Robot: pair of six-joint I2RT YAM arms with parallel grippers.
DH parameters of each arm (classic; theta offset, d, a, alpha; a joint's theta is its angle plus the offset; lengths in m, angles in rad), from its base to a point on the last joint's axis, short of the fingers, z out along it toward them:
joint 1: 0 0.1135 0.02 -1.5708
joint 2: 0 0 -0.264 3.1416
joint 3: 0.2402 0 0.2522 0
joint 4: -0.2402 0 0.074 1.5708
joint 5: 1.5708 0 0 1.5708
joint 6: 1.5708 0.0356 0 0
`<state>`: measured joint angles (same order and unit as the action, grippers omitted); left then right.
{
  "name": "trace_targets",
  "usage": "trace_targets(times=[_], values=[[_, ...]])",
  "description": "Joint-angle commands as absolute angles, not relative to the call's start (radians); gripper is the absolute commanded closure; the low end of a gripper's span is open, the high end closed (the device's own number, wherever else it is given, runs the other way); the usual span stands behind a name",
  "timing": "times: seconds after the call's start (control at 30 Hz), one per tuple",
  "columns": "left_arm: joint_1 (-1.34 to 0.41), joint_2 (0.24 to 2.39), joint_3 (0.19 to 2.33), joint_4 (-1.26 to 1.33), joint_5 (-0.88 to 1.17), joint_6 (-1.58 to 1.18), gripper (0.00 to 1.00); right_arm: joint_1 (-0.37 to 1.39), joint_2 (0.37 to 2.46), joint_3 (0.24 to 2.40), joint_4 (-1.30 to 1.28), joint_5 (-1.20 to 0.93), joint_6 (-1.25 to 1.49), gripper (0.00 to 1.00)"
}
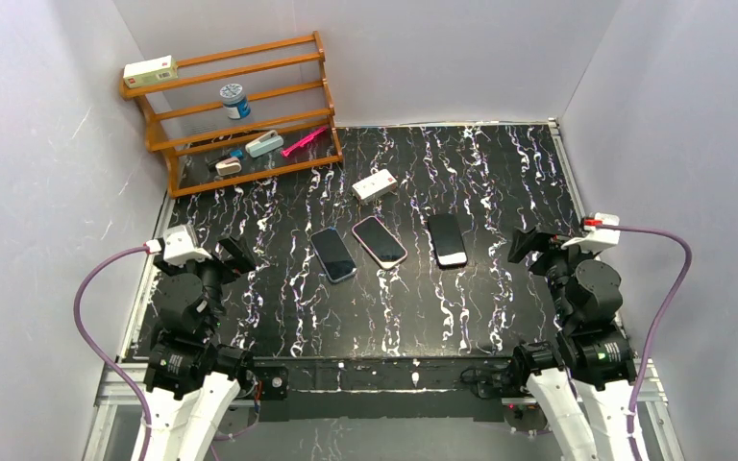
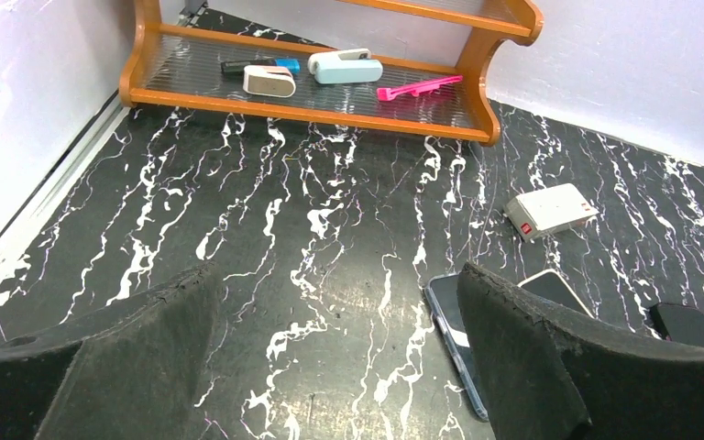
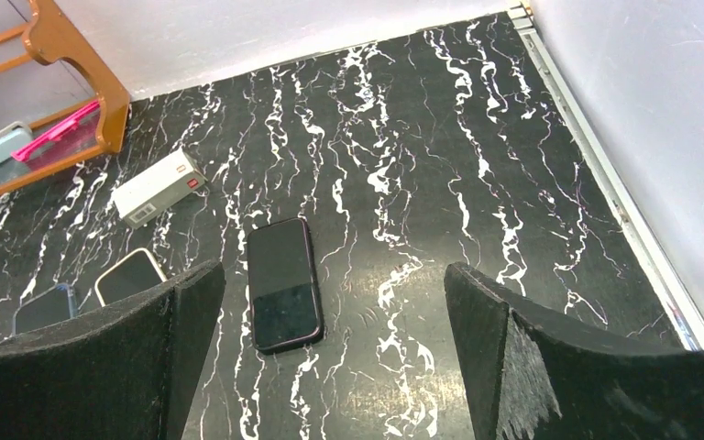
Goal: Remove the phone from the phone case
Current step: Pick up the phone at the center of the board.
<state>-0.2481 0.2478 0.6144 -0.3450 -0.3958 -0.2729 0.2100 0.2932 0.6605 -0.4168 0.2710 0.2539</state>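
Three phones lie face up in a row at mid-table. The left phone (image 1: pixel 332 254) (image 2: pixel 446 312) has a clear bluish rim, the middle phone (image 1: pixel 379 241) (image 2: pixel 555 289) a pale pink rim, and the right phone (image 1: pixel 447 239) (image 3: pixel 282 282) a dark rim. I cannot tell which rim is the phone case. My left gripper (image 1: pixel 235 254) (image 2: pixel 336 275) hovers open to the left of the row, holding nothing. On the other side my right gripper (image 1: pixel 528 245) (image 3: pixel 335 270) is also open and empty, just right of the dark phone.
A small white box (image 1: pixel 375 183) (image 2: pixel 550 211) with a red mark lies behind the phones. A wooden rack (image 1: pixel 240 115) with small items stands at the back left. Grey walls close in the black marbled table (image 1: pixel 500 173) on three sides.
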Motion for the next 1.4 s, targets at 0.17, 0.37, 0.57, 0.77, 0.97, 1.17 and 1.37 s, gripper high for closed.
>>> trace_targets(times=[0.17,0.37,0.57,0.77,0.97,1.17,1.37], values=[[-0.261,0.254,0.618,-0.335,-0.325,-0.289,0.02,0.215,0.513,0.829,-0.515,0.206,0.292,0.01],[-0.27,0.253,0.616,-0.339,-0.28,-0.269,0.02,0.215,0.794,0.929,-0.663,0.075,0.397,0.01],[-0.289,0.263,0.61,-0.335,-0.242,-0.253,0.02,0.215,1.017,0.937,-0.627,-0.035,0.493,0.01],[-0.289,0.276,0.609,-0.338,-0.235,-0.249,0.02,0.215,1.148,0.835,-0.437,-0.109,0.449,0.01],[-0.289,0.301,0.611,-0.338,-0.207,-0.239,0.02,0.228,1.423,0.946,-0.452,-0.092,0.374,0.01],[-0.29,0.308,0.609,-0.334,-0.197,-0.232,0.02,0.251,1.612,1.058,-0.508,-0.053,0.329,0.01],[-0.289,0.308,0.604,-0.327,-0.182,-0.229,0.02,0.308,1.721,1.153,-0.539,-0.054,0.288,0.01]])
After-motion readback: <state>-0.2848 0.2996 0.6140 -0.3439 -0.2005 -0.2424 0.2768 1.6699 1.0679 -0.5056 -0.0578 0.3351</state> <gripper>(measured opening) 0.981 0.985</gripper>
